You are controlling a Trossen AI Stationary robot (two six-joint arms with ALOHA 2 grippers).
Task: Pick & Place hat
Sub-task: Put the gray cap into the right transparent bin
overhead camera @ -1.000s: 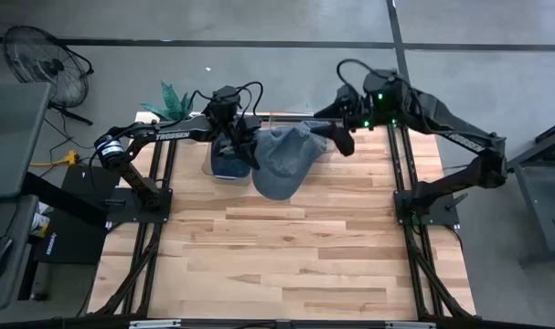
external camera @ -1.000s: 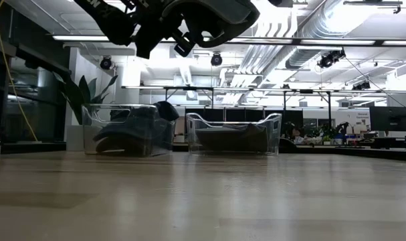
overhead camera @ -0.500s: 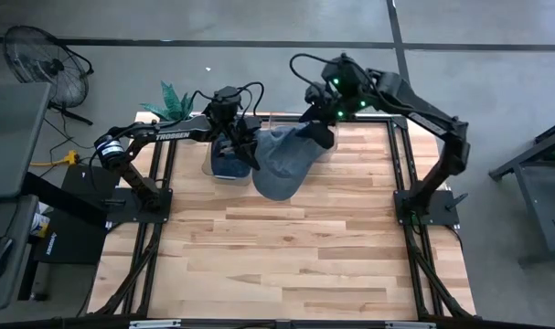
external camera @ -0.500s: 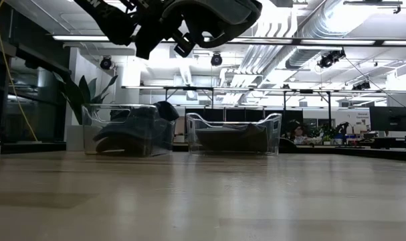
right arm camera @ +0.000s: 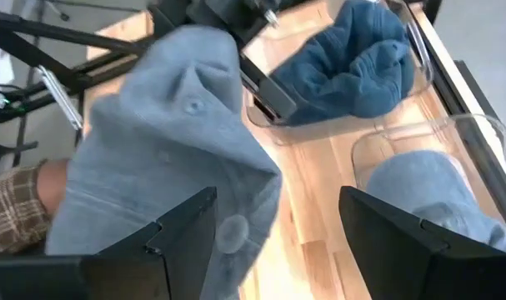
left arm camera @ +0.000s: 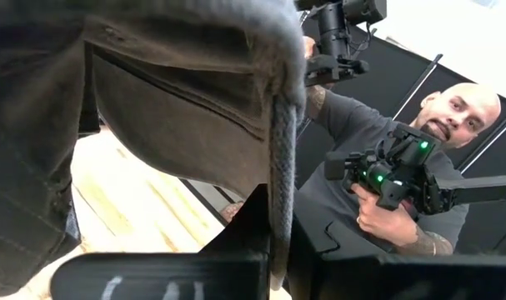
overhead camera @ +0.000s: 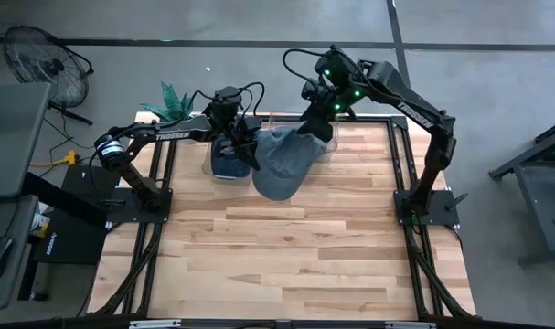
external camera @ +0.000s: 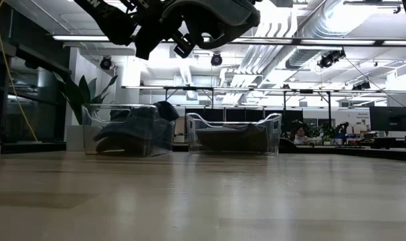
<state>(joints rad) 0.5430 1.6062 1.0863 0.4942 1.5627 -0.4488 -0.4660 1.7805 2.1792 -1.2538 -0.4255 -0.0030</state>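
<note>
Hat: we see the soft grey-blue fabric cap raised above the desk's far edge.
Left pincer: pinching its rim.
Right pincer: spread beside it.

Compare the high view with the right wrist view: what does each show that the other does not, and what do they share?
Only the high view shows both arms whole, with the floor fan off the table and the right hand over the far edge. Only the right wrist view clearly shows the second clear bin with a grey hat inside, and the right hand's fingers apart. Both show the grey hat held up by the shut left hand, and the blue hat in its bin.
</note>
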